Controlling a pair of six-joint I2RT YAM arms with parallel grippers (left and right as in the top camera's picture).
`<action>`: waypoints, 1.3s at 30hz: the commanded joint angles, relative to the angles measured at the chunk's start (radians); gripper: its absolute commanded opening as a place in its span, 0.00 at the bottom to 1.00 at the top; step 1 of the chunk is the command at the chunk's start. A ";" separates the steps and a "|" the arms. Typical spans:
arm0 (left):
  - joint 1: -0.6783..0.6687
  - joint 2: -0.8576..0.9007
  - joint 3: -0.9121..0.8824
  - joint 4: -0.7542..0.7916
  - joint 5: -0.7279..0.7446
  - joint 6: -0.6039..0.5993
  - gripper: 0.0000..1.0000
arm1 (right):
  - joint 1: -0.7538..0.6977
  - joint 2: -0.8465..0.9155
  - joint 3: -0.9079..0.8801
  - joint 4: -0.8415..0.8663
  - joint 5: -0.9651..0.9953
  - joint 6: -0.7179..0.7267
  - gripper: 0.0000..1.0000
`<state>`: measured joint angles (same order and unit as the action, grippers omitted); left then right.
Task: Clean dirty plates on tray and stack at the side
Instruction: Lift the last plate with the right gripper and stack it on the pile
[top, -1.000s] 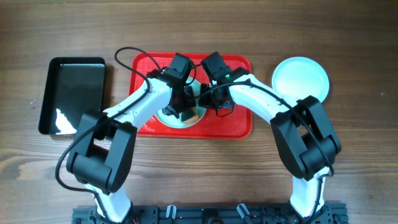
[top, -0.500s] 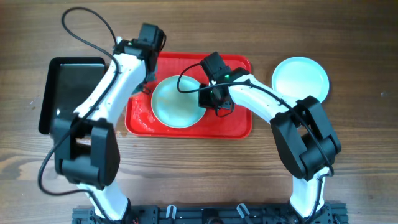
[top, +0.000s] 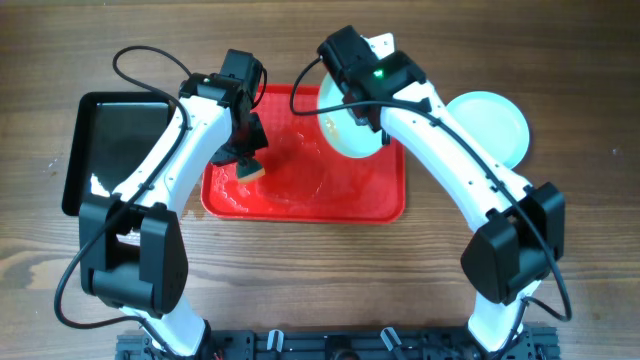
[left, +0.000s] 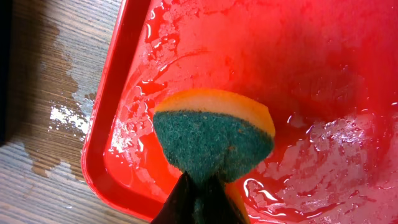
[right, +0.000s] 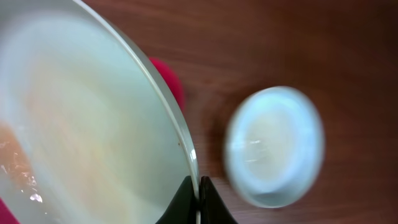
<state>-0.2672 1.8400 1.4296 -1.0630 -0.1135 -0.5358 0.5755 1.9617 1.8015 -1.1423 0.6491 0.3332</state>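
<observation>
My right gripper (top: 362, 118) is shut on the rim of a pale blue-white plate (top: 345, 120) and holds it tilted above the right part of the red tray (top: 300, 190). In the right wrist view the fingers (right: 198, 198) pinch that plate's edge (right: 93, 137). Another plate (top: 490, 125) lies on the wood to the right of the tray; it also shows in the right wrist view (right: 275, 146). My left gripper (top: 248, 160) is shut on a green and yellow sponge (left: 214, 134) over the tray's wet left part (left: 124, 124).
A glossy black tray (top: 115, 150) lies left of the red tray. Water is spilled on the wood (left: 62, 115) beside the red tray's left edge. The red tray's floor is wet.
My right gripper has lifted the plate off the tray and swung it up to the right. My left gripper has moved from the plate to the tray's left part, holding the sponge.
</observation>
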 joint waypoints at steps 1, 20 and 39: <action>-0.002 -0.012 -0.005 0.005 0.009 0.024 0.04 | 0.069 -0.011 0.013 -0.015 0.328 -0.083 0.04; -0.002 -0.011 -0.005 0.011 0.009 0.035 0.04 | 0.215 -0.011 0.010 -0.026 0.545 0.014 0.04; -0.002 -0.011 -0.007 0.014 0.009 0.035 0.04 | -0.321 -0.100 -0.115 0.037 -0.875 -0.064 0.04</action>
<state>-0.2634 1.8400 1.4288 -1.0477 -0.1062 -0.5102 0.3046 1.8870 1.7031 -1.1252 -0.2092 0.1379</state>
